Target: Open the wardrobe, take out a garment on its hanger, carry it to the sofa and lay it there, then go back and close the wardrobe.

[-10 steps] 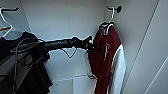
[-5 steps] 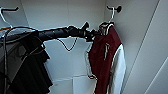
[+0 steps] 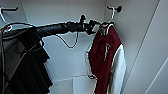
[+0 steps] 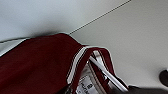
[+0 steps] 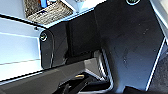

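White wardrobe interior, garment hanging inside.

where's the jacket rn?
Head view: the jacket hangs on its hanger at the right inside the open wardrobe, beside the right wall, with the left gripper at its collar.

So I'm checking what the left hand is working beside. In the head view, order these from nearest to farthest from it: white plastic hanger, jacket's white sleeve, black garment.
1. The white plastic hanger: right at the left hand, under the hook.
2. The white sleeve of the maroon jacket: lower, on the right.
3. The black garment: far left.
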Available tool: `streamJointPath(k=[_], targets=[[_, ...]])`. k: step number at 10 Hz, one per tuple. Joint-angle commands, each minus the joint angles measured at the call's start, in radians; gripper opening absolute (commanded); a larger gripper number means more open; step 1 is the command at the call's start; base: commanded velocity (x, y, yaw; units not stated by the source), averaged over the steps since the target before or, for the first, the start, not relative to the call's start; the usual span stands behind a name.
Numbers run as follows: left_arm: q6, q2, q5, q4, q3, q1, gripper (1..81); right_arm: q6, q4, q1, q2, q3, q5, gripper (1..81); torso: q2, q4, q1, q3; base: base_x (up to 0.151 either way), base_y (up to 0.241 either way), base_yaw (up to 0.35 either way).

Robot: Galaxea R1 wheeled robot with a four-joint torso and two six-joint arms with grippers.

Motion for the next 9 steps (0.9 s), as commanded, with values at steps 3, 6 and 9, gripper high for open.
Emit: streamJointPath(k=[3, 6, 9], targets=[[-0.07, 0.074, -0.083, -0.024, -0.081, -0.201, 81.1, 0.003, 0.009, 0.04, 0.047, -0.066, -0.043, 81.1, 0.0, 0.0, 0.0, 0.0, 0.0, 0.0, 0.0], [-0.169, 0.122, -0.109, -0.026, -0.122, -0.212, 81.1, 0.003, 0.009, 0.04, 0.066, -0.102, -0.044, 81.1, 0.0, 0.0, 0.0, 0.0, 0.0, 0.0, 0.0], [-0.236, 0.148, -0.108, -0.027, -0.165, -0.212, 81.1, 0.003, 0.009, 0.041, 0.071, -0.103, -0.044, 81.1, 0.0, 0.0, 0.0, 0.0, 0.0, 0.0, 0.0]])
